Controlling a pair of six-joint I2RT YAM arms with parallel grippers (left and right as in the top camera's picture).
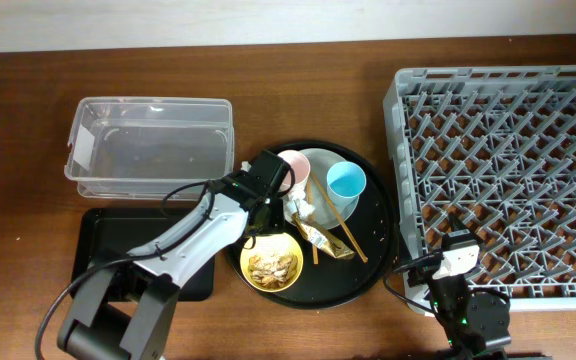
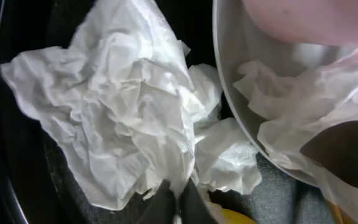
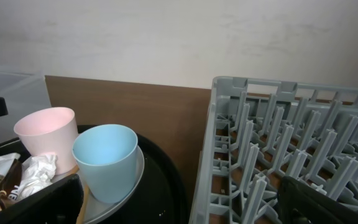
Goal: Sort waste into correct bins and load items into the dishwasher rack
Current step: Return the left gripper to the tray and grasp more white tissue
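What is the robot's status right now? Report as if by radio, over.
Left gripper shut on crumpled tissue, on round black tray. Right gripper open, near rack. Plate rim close beside tissue.

I count on the round black tray (image 1: pixel 368 262) one pink cup (image 1: pixel 296 165), one blue cup (image 1: pixel 346 181), one plate (image 1: pixel 320 159), one yellow bowl (image 1: pixel 294 250), two chopsticks (image 1: pixel 353 243), one wrapper (image 1: pixel 324 240), at least two crumpled tissue pieces (image 2: pixel 123 106); left of it one clear tub (image 1: pixel 148 104), one black rectangular tray (image 1: pixel 108 235); right of it one rack (image 1: pixel 398 130).

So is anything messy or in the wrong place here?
Yes. Crumpled tissue and a shiny wrapper are jumbled with the dishes on the round tray, some tissue lying in the plate. The chopsticks lie crooked across the mess.
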